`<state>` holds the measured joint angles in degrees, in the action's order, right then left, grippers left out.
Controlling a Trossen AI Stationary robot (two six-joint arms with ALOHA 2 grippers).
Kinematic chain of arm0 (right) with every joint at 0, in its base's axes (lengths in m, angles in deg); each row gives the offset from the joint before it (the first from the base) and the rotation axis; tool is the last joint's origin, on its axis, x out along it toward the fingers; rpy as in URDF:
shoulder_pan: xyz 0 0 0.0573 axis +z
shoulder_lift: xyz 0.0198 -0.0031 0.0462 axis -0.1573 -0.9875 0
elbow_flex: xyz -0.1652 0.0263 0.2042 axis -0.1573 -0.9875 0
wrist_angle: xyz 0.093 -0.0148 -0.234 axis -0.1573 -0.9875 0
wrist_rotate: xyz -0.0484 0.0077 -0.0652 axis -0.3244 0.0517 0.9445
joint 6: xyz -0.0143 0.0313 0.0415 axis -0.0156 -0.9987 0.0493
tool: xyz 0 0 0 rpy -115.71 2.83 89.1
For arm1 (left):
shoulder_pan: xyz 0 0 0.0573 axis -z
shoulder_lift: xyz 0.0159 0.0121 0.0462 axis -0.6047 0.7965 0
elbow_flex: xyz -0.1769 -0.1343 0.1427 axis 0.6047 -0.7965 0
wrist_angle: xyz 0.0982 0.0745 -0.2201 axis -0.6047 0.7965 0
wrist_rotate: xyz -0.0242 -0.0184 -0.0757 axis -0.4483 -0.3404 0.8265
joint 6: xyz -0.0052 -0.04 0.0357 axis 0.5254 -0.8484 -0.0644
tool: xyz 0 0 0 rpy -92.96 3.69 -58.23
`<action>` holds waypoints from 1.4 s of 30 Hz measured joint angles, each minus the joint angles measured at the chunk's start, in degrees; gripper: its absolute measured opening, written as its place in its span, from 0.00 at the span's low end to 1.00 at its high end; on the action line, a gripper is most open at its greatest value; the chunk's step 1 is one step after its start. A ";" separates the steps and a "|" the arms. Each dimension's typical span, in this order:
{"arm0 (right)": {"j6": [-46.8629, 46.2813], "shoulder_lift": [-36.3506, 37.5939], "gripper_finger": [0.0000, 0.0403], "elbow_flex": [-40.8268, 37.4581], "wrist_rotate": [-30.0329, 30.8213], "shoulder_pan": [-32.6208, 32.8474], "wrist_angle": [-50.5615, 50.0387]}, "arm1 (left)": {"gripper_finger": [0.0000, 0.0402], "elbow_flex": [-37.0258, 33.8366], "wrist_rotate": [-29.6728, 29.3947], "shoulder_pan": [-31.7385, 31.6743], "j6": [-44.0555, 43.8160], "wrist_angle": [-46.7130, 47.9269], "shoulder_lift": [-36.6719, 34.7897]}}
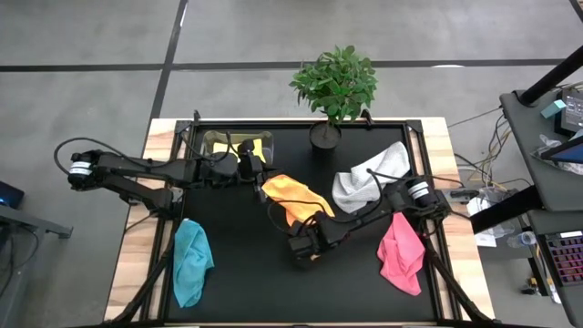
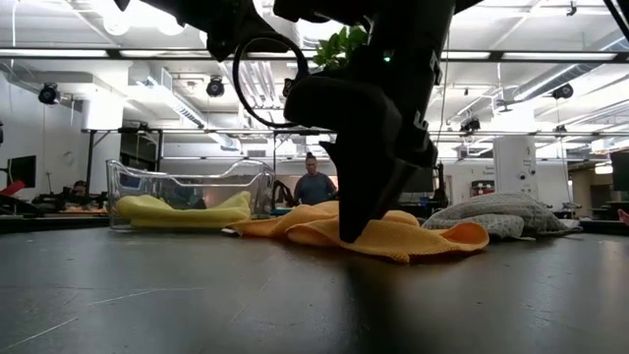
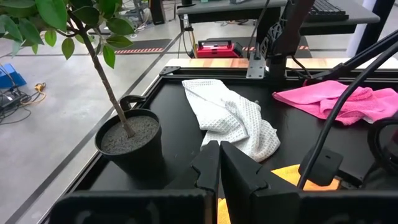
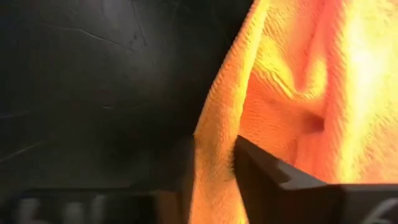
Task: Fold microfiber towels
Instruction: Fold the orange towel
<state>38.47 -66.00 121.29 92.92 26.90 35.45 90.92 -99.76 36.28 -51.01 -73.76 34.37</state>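
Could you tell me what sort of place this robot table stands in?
Probably an open lab or workshop hall: exposed ceiling lights and ducting, a person at workstations beyond the table, and an equipment desk with loose cables alongside.

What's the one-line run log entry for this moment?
right hand: on orange towel edge | left hand: shut, by orange towel | yellow towel: in clear box

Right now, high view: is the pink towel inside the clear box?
No. The pink towel lies on the black mat near the right arm, while the clear box holds a yellow towel.
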 joint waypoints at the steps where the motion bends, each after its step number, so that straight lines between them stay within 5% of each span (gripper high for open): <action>1: 0.63 0.00 0.16 -0.28 -0.02 0.00 0.70 | 0.00 0.00 0.00 0.00 0.00 0.00 0.00; 3: 1.80 0.00 0.06 -0.65 0.00 0.00 1.60 | 0.00 0.00 0.02 0.00 -0.02 0.00 -0.02; 10: 8.36 4.99 0.02 -0.92 0.52 0.75 1.62 | 0.00 0.00 1.20 0.15 -0.04 0.00 -0.09; 15: 14.72 14.85 0.02 -2.59 0.36 1.83 1.43 | 0.07 0.00 14.10 0.24 -0.04 -0.08 -0.42; 20: 24.70 25.45 0.02 -7.04 -2.66 2.14 4.15 | 0.25 0.00 26.01 1.95 1.41 -0.09 0.35; 26: 34.44 35.93 0.02 -16.45 -8.47 0.86 20.63 | 0.46 0.00 26.77 5.94 3.09 -7.06 5.16; 32: 38.88 44.07 0.02 -21.13 -20.31 -1.91 32.34 | 0.50 0.00 26.76 6.62 5.07 -21.39 10.23; 37: 39.52 46.25 0.02 -22.63 -22.25 -2.31 31.92 | 0.50 0.00 28.28 6.56 4.93 -27.82 14.09; 42: 39.60 45.89 0.02 -23.17 -17.65 -2.32 31.87 | 0.50 0.57 32.83 6.62 4.41 -30.59 20.22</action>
<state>78.08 -20.11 98.12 75.27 24.57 67.32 91.49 -66.94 42.89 -46.60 -104.34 54.59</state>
